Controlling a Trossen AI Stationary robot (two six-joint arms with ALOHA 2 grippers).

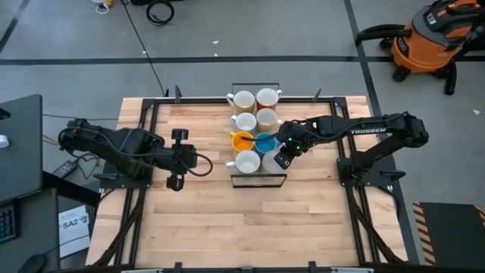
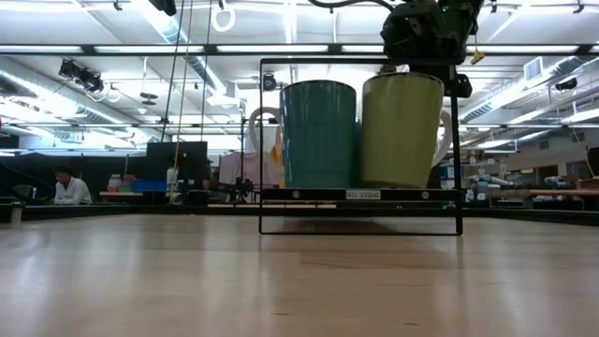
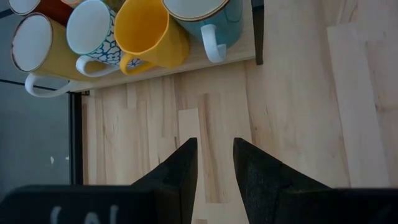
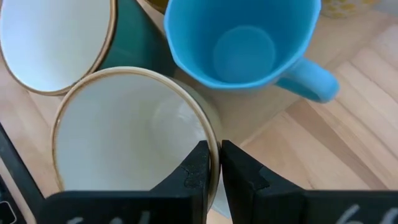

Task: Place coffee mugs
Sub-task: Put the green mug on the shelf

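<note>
Several coffee mugs stand upright in two rows on a black wire-framed tray (image 1: 258, 183) at mid-table. Among them are an orange mug (image 1: 242, 141), a blue mug (image 4: 242, 43) and a teal mug (image 2: 318, 136). A pale green mug (image 2: 401, 131), white inside, stands at the tray's near right corner. My right gripper (image 4: 213, 155) is over it, shut on its rim. My left gripper (image 3: 215, 163) hangs open over bare wood to the left of the tray, nothing between its fingers. My right gripper has the pale green mug's rim (image 4: 209, 124) between its fingers, one finger inside the mug and one outside. The fingers come from above, slanting down from the table's right side. The mug stands upright with its base (image 2: 401, 184) on the tray.
The tray's tall black wire frame (image 2: 360, 229) stands only at its near and far ends. Bare wooden table lies to the left, right and near side of the tray. The mugs stand close together, the blue mug right beside the held one. A person sits far off in the room.
</note>
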